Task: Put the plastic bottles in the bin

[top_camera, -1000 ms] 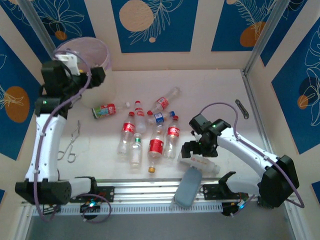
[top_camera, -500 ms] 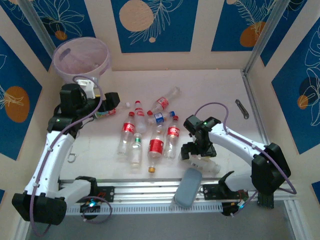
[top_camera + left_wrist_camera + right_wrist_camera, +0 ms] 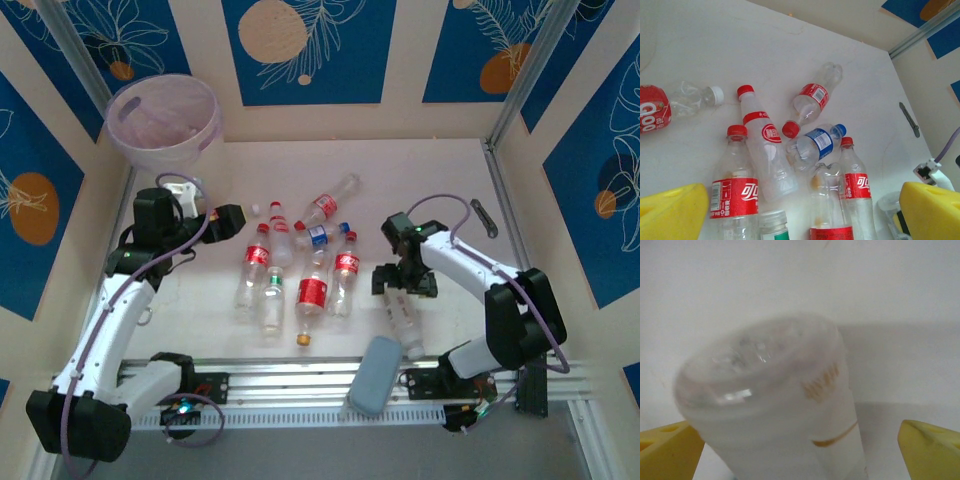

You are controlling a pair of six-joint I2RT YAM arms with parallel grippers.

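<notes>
One frosted bottle (image 3: pixel 404 322) lies near-far (base facing right jaws); both jaws wide open, empty.

Robotics laboratory test cell: a white table (image 3: pixel 430 180) boxed in by printed blue-and-orange wall panels (image 3: pixel 300 50) on aluminium frame posts (image 3: pixel 533 70). A left arm (image 3: pixel 105 325) and a right arm (image 3: pixel 465 268) are bolted to an aluminium rail (image 3: pixel 300 385), with plastic bottles (image 3: pixel 312 292) strewn between them.

— Where's the bin (image 3: pixel 214 120)?
— Far-left corner of the counter (image 3: pixel 430 180). Plastic bottles (image 3: pixel 313 292) lie clustered mid-counter. One bottle (image 3: pixel 404 322) lies apart to their right, between the fingers of the right claw (image 3: pixel 402 290), a pad (image 3: pixel 375 374) just before it.
</notes>
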